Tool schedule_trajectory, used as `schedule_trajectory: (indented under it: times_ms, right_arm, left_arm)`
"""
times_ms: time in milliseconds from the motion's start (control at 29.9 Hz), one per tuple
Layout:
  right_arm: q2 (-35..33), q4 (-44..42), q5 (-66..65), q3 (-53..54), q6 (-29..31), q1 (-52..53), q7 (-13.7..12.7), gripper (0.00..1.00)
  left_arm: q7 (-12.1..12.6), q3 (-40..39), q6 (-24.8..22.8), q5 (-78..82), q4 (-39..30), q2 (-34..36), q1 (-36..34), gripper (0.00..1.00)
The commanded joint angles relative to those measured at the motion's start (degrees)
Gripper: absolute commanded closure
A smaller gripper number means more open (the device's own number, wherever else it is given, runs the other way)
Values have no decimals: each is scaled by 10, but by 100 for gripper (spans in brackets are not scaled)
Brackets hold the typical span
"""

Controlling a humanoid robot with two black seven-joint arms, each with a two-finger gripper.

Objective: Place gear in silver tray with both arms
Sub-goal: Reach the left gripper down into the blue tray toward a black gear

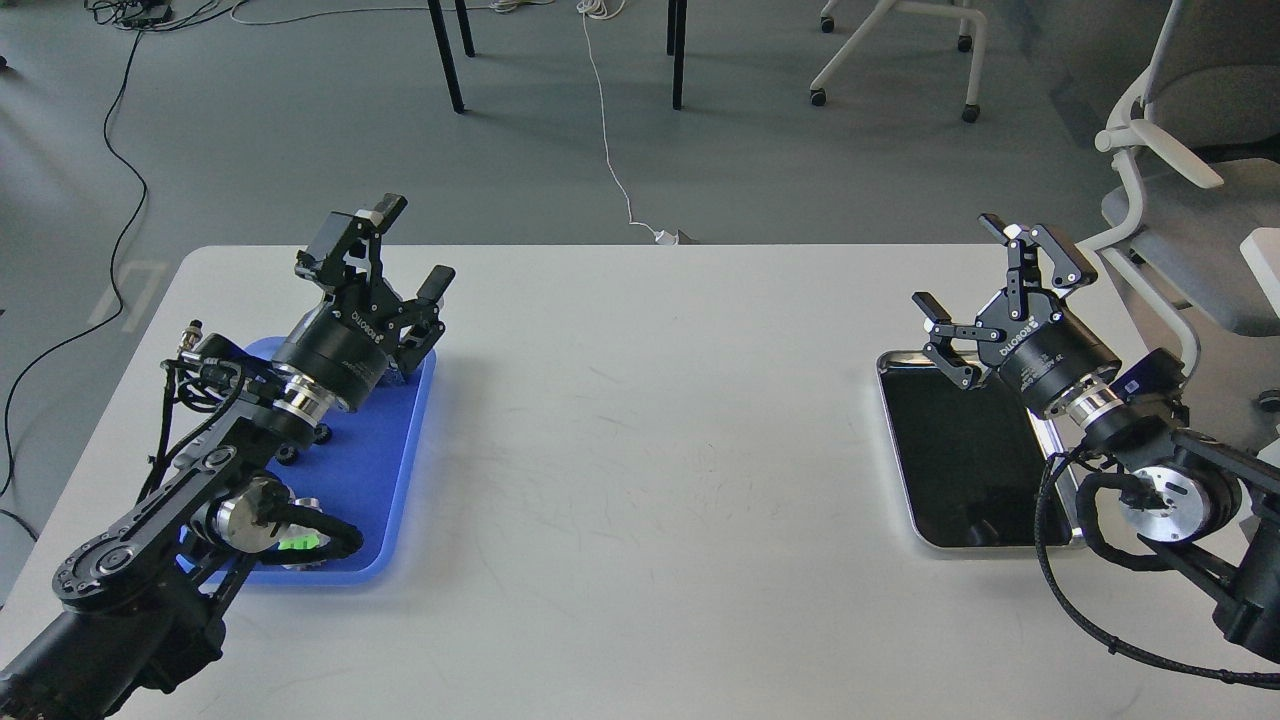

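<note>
The silver tray (958, 462) lies at the right of the white table, its dark bottom bare. My right gripper (975, 272) hovers over the tray's far end, open, with nothing between its fingers. At the left, my left gripper (412, 248) is raised above the far end of a blue tray (372, 470), also open and holding nothing. Small dark round parts (290, 455) that may be the gear peek out from under my left arm on the blue tray. Most of that tray is hidden by the arm.
A silver and green piece (303, 540) sits at the blue tray's near end, under my left arm. The white table (650, 450) spans between the two trays. An office chair (1190, 220) stands past the table's right edge, and table legs and cables are on the floor behind.
</note>
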Motion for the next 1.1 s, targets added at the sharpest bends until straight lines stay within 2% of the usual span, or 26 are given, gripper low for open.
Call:
schedule_trajectory:
  times_ms: [0, 301, 568, 635, 802, 869, 970, 1070]
  right_arm:
    - [0, 0, 1, 0, 0, 1, 0, 1]
    - [0, 0, 0, -2, 0, 1, 0, 1]
    - [0, 1, 0, -4, 0, 2, 0, 1]
    - [-1, 1, 0, -4, 0, 3, 0, 1]
    - [-1, 1, 0, -6, 0, 3, 0, 1]
    - [-1, 2, 0, -6, 0, 3, 0, 1]
    - [-1, 1, 0, -7, 0, 2, 0, 1]
    - [-1, 1, 0, -8, 0, 2, 0, 1]
  left_arm:
    - [-2, 0, 0, 1, 0, -2, 0, 2]
    - [-1, 0, -4, -26, 11, 5, -4, 2]
    - [-2, 10, -13, 3, 4, 61, -11, 2]
    - [-8, 20, -26, 45, -10, 92, -11, 2]
    - [-28, 22, -109, 134, -25, 154, -33, 2]
    - [-30, 27, -109, 201, -25, 173, -53, 2]
    - [-48, 44, -109, 319, -28, 201, -72, 2]
    - [-48, 94, -109, 450, -48, 244, -94, 2]
